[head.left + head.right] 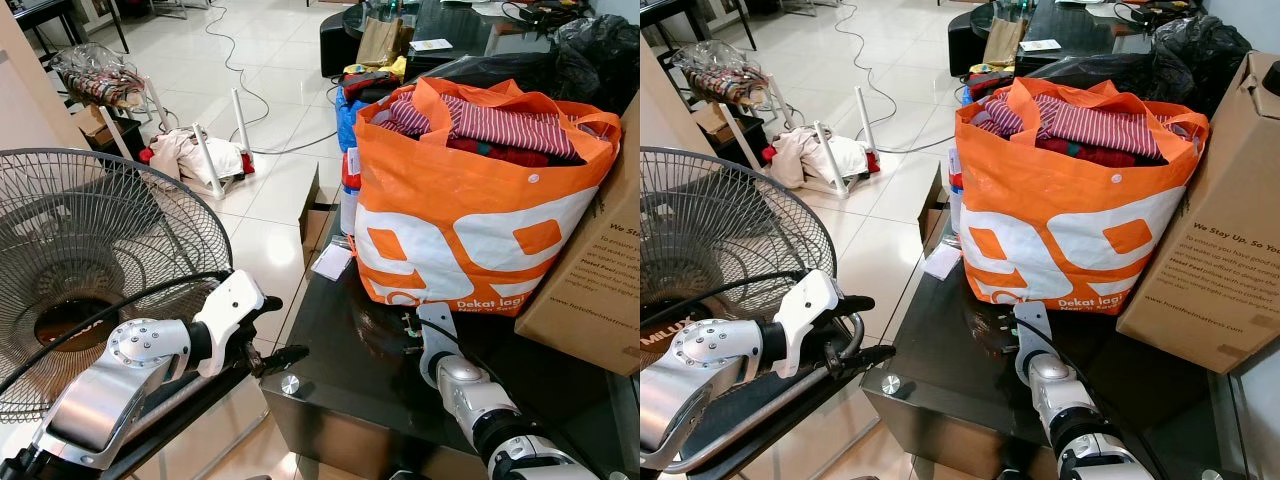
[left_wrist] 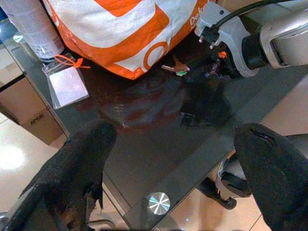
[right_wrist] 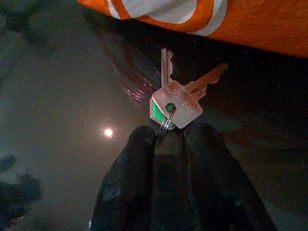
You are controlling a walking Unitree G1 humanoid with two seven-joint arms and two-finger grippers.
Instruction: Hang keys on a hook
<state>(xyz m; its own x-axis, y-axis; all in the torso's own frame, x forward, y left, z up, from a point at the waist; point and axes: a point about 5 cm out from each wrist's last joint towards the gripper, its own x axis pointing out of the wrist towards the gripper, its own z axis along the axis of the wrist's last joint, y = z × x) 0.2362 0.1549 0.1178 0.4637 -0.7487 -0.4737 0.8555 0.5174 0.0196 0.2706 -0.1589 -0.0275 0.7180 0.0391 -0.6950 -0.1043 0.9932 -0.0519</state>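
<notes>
A small bunch of keys (image 3: 175,103), one with a green head, is held in my right gripper above the dark glass table (image 1: 340,380) near the foot of the orange shopping bag (image 1: 470,200). My right gripper (image 3: 166,137) is low over the table. Its two black fingers are pressed together on the key ring, and the keys are held up off the glass. The keys (image 2: 175,69) also appear in the left wrist view beside my right wrist. My left gripper (image 1: 285,330) hovers at the table's front left corner, fingers (image 2: 86,163) spread wide with nothing between them.
The bag is full of striped clothes. A cardboard box (image 1: 600,250) stands to its right. A badge holder (image 2: 67,84) and a spray can (image 2: 31,24) sit on the table's left side. A standing fan (image 1: 90,250) is close on my left. Cables and clutter cover the tiled floor beyond.
</notes>
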